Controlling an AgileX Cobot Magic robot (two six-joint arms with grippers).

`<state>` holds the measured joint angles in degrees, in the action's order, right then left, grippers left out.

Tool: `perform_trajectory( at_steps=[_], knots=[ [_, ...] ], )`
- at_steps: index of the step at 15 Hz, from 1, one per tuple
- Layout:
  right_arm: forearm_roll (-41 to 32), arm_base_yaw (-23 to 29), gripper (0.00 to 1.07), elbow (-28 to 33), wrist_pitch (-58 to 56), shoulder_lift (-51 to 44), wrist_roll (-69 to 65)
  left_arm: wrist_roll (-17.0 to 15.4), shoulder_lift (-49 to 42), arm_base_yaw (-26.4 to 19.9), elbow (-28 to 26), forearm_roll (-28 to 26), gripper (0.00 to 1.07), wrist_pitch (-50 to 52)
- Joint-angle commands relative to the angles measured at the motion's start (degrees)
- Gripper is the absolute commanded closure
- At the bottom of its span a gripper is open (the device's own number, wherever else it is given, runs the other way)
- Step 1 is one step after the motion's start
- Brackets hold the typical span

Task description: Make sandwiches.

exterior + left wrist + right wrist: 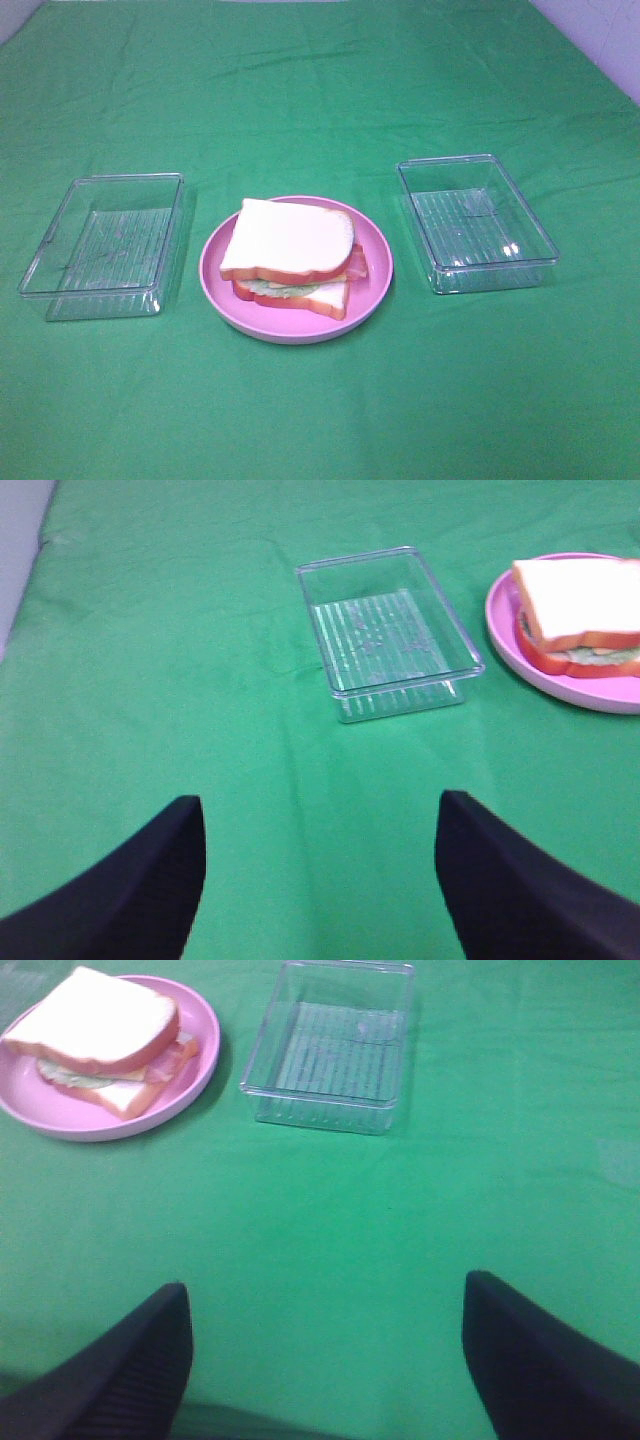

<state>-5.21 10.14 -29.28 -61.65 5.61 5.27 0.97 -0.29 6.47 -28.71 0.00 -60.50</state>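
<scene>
- The sandwich (292, 260) sits assembled on the round pink plate (375, 290) at the middle of the green cloth (320, 100).
- Its top bread slice (285, 240) is white with an orange-brown crust and lies slightly skewed over the bottom bread slice (325, 296), so that slice's near right corner sticks out.
- Between the slices a green lettuce leaf (280, 288) shows along the near edge, and reddish bacon (357, 262) pokes out on the right side.
- A thin yellowish line at the filling may be cheese; I cannot tell for sure.
- A clear ribbed tray (100, 245) rests on the cloth to the left of the plate, near it but apart.
- A second clear tray (475, 222) rests to the right of the plate, also apart, and a little farther back.
- The left gripper (320, 880) hangs over bare cloth on the near left side, its two dark fingers (130, 895) spread wide with nothing between them.
- In the left wrist view the left tray lies ahead of that gripper, with the plate's edge to the right of it.
- The right gripper (325, 1365) hangs over bare cloth on the near right side, jaws likewise wide apart and holding nothing.
- Neither gripper touches the sandwich, the plate or a tray.
</scene>
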Motion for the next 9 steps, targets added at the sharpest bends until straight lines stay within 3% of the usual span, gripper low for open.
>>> perform_trajectory(
  at_steps=[1, 3, 9],
  knots=[
    [-0.06, -6.30, 0.36, 0.23, 0.69, -0.40, 0.92, 0.06, -1.09, -6.07, 0.06, 0.00, 0.42, 0.57],
    [-0.06, -9.28, 0.36, 0.23, 0.69, -0.97, 0.86, 0.06, -1.09, -9.00, 0.06, 0.00, 0.42, 0.57],
    [-0.23, -9.40, 0.36, 0.23, 0.69, -6.76, 0.74, 0.06, -1.09, -9.11, 0.06, 0.00, 0.42, 0.57]
  ],
)
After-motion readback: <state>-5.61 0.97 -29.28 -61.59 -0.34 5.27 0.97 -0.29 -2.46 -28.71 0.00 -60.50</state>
